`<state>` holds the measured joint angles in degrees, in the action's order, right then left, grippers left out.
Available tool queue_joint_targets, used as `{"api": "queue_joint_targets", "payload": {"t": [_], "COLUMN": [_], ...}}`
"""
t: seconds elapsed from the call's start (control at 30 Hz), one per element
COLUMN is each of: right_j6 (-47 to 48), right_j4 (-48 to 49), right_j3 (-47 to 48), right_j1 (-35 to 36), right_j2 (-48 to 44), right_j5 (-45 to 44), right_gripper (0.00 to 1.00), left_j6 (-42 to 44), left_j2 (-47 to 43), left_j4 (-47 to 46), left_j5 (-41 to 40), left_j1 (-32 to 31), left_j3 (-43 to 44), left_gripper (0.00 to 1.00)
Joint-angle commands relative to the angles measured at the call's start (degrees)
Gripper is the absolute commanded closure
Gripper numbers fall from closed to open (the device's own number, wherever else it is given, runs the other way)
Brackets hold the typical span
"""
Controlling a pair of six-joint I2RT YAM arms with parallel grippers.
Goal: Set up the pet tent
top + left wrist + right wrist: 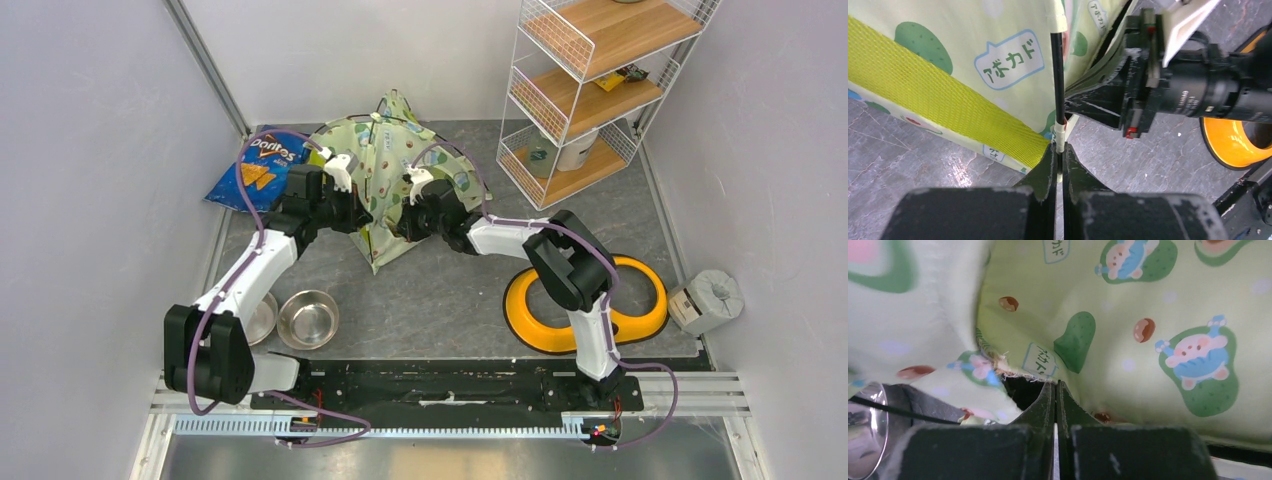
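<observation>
Grey walls stand around a dark grey table (pixel 450 290). We see the pet tent (pixel 385 165) at the far middle of the table. It is pale green with avocado pictures on it. It stands up partly, with a point at the top, and its cloth looks loose and folded. A blue chip bag (pixel 255 170) lies just to its left. A white wire shelf (pixel 590 80) with wooden boards stands to its right, in the far right corner.

Both arms reach to the near side of the tent. The left claw (pixel 1059 150) is closed tight. It grips the white tip at the end of a thin black pole (pixel 1059 75) of the tent. The pole goes straight up along the edge of the cloth, beside a wide lime-green band.

The right claw (pixel 1055 390) is closed too. Its tips sit right at a frayed edge of the tent cloth. We cannot tell if any cloth is pinched between them. The two claws are near each other, one on each side of the tent's near corner.

Two shiny metal bowls (pixel 308 318) sit near the left arm. A yellow ring dish (pixel 640 290) lies on the right, partly under the right arm.
</observation>
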<state>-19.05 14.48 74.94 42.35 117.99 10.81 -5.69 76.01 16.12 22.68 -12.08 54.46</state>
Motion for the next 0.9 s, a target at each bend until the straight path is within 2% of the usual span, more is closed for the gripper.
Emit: {"api": "queue_joint_targets", "payload": {"t": [0.0, 0.13, 0.2, 0.27, 0.33, 0.43, 0.63, 0.87], "right_j6": [-7.12, -9.02, -9.72, -10.92, -11.94, -13.37, -14.18, -12.54], "right_j4": [5.54, 3.08, 2.03, 1.01, 0.19, -0.31, -4.33, -12.56], "right_j3": [0.53, 1.33, 1.45, 0.73, -0.88, -5.69, -12.47, -12.31], "right_j1": [0.55, 0.65, 0.56, 0.54, 0.55, 0.54, 0.54, 0.52], "right_j2": [2.39, 2.73, 1.96, 0.11, -2.94, -9.47, -21.63, -29.52], "right_j5": [-1.18, -2.62, -2.83, -3.91, -5.28, -7.95, -12.73, -15.58], "right_gripper": [1.0, 1.0, 0.9, 0.74, 0.61, 0.45, 0.27, 0.12], "left_j6": [-4.58, -4.46, -4.59, -4.44, -3.91, -2.49, 8.67, 15.9], "left_j2": [-2.58, -3.81, -4.02, -3.81, -3.68, -3.69, -6.44, -9.3], "left_j4": [-2.17, -4.42, -5.38, -5.48, -5.91, -7.99, -9.11, -14.93], "left_j5": [5.56, 7.26, 6.52, 5.5, 4.04, 2.69, -0.54, -0.81], "left_j1": [0.03, 0.03, 0.03, 0.03, 0.03, 0.03, -4.13, -4.6], "left_j3": [1.53, 0.43, -0.13, -0.23, -0.44, -1.04, 0.98, 0.08], "left_gripper": [0.98, 0.98, 0.98, 0.98, 0.98, 0.98, 0.98, 0.98]}}
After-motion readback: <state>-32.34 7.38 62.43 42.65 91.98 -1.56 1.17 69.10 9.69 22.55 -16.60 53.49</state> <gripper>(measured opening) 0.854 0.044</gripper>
